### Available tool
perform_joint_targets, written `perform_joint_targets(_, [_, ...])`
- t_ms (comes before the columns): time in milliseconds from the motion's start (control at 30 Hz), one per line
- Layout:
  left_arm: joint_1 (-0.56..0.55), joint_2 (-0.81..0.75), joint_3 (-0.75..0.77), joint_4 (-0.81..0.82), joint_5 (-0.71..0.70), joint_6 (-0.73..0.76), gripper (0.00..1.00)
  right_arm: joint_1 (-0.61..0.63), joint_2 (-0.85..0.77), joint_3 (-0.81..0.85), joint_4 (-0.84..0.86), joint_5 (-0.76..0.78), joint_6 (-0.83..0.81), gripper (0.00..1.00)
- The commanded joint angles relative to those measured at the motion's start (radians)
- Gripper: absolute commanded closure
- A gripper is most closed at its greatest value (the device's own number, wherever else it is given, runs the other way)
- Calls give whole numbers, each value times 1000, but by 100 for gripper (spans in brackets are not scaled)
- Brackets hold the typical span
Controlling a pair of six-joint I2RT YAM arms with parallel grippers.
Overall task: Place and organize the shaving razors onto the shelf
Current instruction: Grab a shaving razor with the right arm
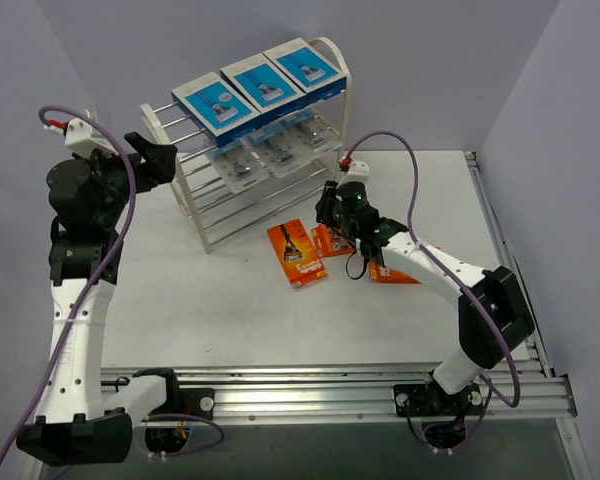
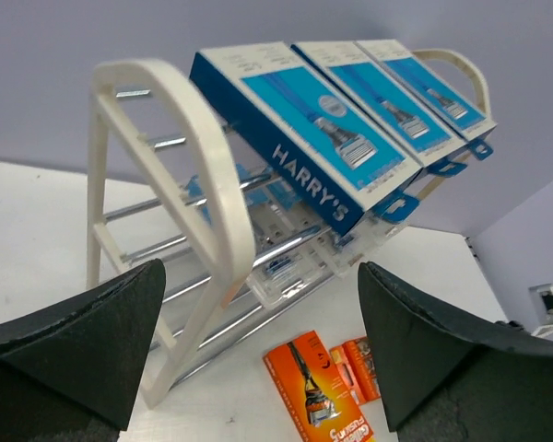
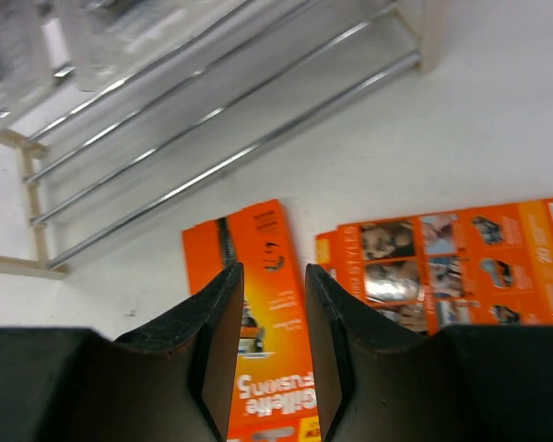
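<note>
The shelf (image 1: pixel 332 52) stands at the back with three blue razor boxes (image 1: pixel 263 85) on its top tier and clear blister packs (image 1: pixel 280 152) on the tier below. Three orange packs lie on the table in front of it: one (image 1: pixel 296 253) face up, one (image 1: pixel 332 242) beside it, one (image 1: pixel 392 271) partly under the right arm. My right gripper (image 1: pixel 330 215) hovers above them, its jaws narrowly apart and empty; in the right wrist view my right gripper (image 3: pixel 270 304) frames an orange pack (image 3: pixel 267 239) lying below. My left gripper (image 1: pixel 155 160) is wide open and empty by the shelf's left end panel (image 2: pixel 203 184).
Purple-grey walls close in the table on the left, back and right. An aluminium rail (image 1: pixel 310 385) carrying the arm bases runs along the near edge. The shelf's lower chrome rods (image 3: pixel 230 138) carry nothing. A second orange pack (image 3: pixel 452 267) lies right of the right gripper.
</note>
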Motion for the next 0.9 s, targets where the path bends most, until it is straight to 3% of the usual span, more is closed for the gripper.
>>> perform_joint_targets(0, [-3, -33, -103, -11, -56, 14, 6, -56, -67, -52, -7, -30, -3, 71])
perform_joint_targets(167, [-38, -79, -218, 0, -85, 35, 6, -108, -62, -51, -18, -61, -38, 71])
perform_joint_targets(467, [-119, -132, -332, -39, -263, 108, 6, -120, 62, 40, -60, -90, -77, 71])
perform_joint_targets(867, [-124, -142, -332, -37, -264, 121, 6, -73, 16, -169, -5, -214, -52, 62])
